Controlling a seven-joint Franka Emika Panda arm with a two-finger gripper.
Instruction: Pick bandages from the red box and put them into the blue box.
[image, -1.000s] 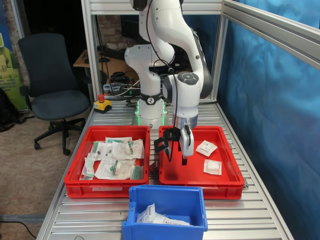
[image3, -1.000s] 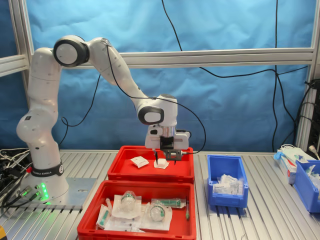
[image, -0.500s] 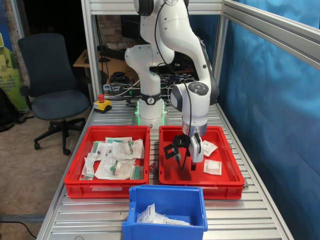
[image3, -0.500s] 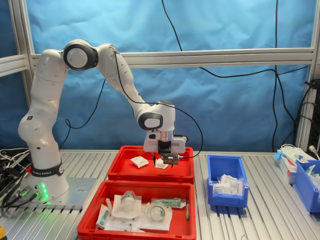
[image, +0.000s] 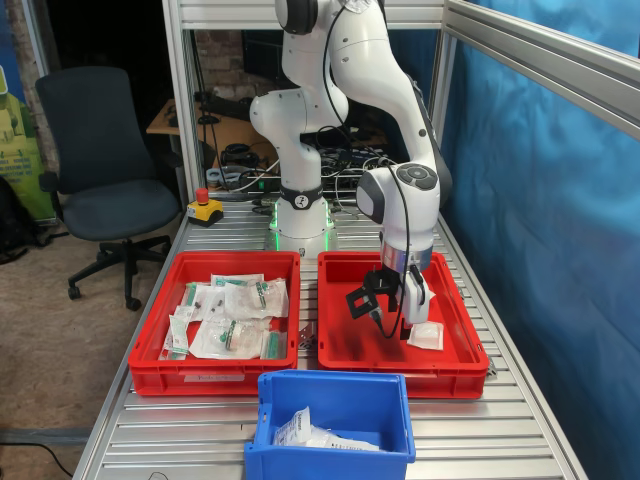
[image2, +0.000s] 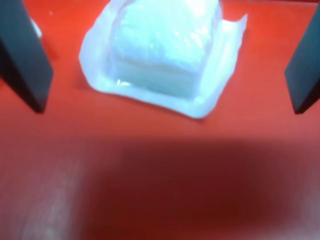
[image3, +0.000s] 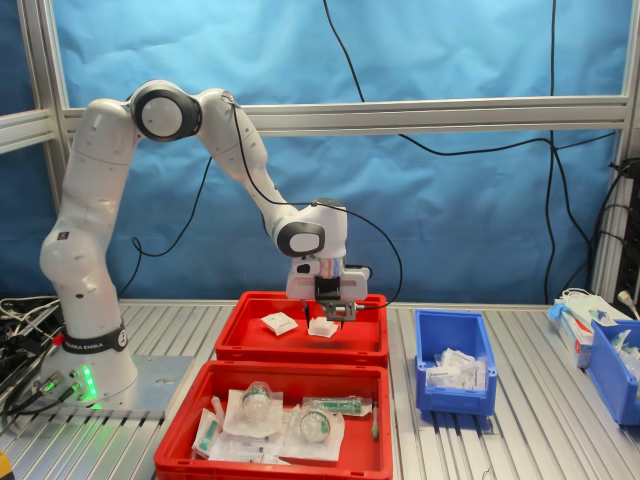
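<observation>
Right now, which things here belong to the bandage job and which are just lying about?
Part of the job:
- claw, open
- bandage between its fingers
- second bandage
- red box
- blue box

Just lying about:
- other red tray of green-marked packets
- emergency stop button
- office chair

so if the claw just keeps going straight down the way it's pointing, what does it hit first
Probably the white bandage packet lying on the floor of the red tray. The open claw points down with its fingers apart, the packet partly between them. Depth is unclear.
</observation>
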